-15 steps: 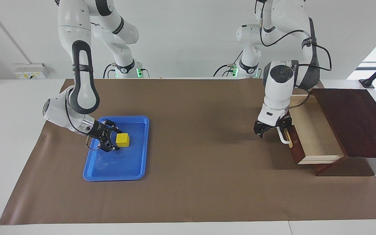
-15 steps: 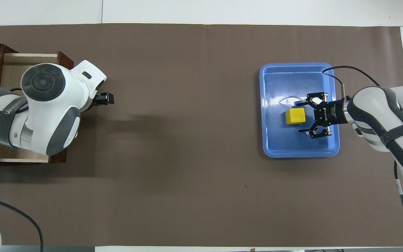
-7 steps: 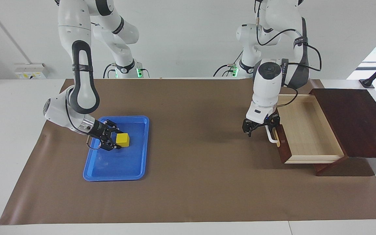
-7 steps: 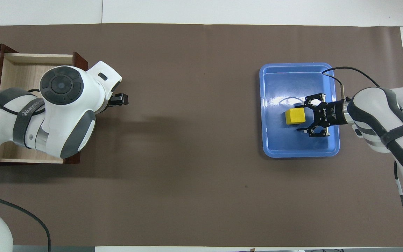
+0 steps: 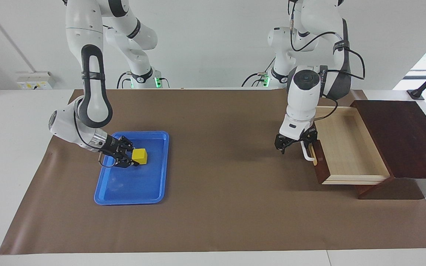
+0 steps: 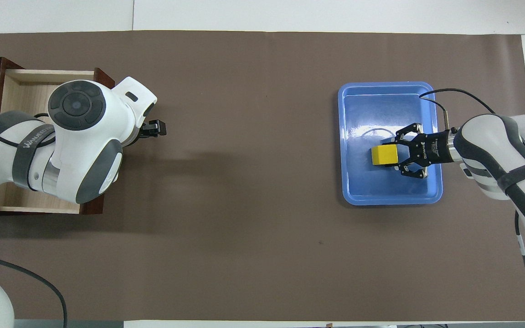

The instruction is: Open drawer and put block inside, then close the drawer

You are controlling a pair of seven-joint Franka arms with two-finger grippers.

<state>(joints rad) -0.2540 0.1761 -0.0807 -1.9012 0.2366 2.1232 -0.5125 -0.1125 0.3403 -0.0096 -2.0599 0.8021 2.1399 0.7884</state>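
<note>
The right gripper's point(image 5: 136, 158) fingers are clamped on the yellow block point(image 5: 139, 156), which sits low inside the blue tray point(image 5: 131, 194) toward the right arm's end of the surface point(image 5: 227, 207). The left gripper point(image 5: 293, 145) holds its fingers apart just beside the white handle point(image 5: 306, 154) of the drawer point(image 5: 348, 147), which stands pulled out of its dark box point(image 5: 401, 136), its pale interior bare.

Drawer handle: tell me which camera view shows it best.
The facing view: the drawer stands pulled open and its white handle shows beside the left gripper. In the overhead view the left arm covers the handle; only the drawer's pale inside shows.
</note>
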